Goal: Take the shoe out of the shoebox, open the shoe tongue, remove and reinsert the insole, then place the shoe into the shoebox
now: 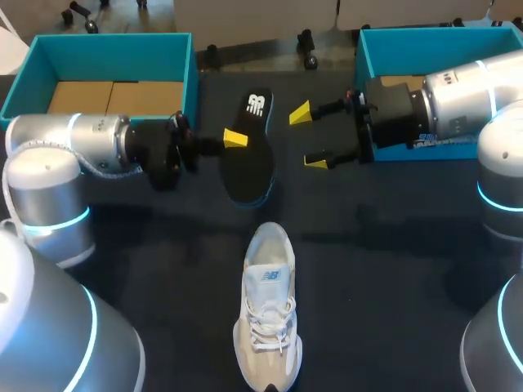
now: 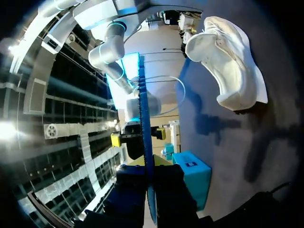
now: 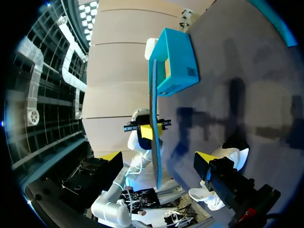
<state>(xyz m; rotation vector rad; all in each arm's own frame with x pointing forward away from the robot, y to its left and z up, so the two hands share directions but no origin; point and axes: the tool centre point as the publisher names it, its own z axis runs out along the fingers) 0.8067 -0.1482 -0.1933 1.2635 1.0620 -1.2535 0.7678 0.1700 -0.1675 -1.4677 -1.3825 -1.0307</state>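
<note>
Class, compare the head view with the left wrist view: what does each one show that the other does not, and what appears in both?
Only the head view shows the teal cardboard shoebox on the left and the broad face of the black foam insole. Only the left wrist view shows that insole edge-on, a thin blue-edged strip clamped in the left claw. Both show the white lace-up sneaker on the dark table, the open right claw with yellow tips, and the teal cardboard shoebox on the right.

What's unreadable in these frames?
Head view: right arm covers most of the right shoebox floor.
Head view: insole hides one finger of the left gripper.
Head view: shoe toe cut off by the frame edge.
Wrist views: insole edge-on, faces unseen.
</note>
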